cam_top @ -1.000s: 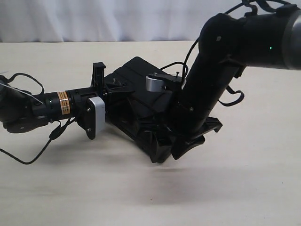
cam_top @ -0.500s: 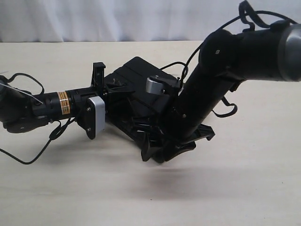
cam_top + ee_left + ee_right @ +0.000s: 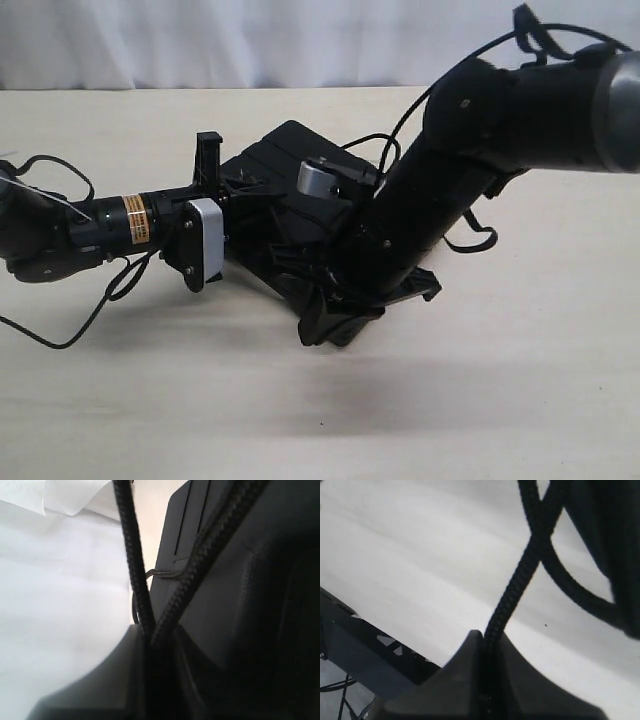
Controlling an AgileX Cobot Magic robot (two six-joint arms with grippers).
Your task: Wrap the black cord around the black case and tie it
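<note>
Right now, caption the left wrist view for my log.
Left tool pinches two strands of black cord, black case close behind.

black cord [image 3: 134, 555] across black case [image 3: 280, 148] — on table [image 3: 500, 400]

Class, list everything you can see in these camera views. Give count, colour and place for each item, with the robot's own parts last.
black case: one, matte black, mid-table between the two arms.
black cord: one, black, braided, running out of both grippers beside the case.
table: one, pale beige, under everything.
curtain: one, white, behind the table.
left gripper: one, black, pinching two cord strands.
right gripper: one, black, pinching the cord.
arm cables: several, thin, black, looping off the arms.
</note>
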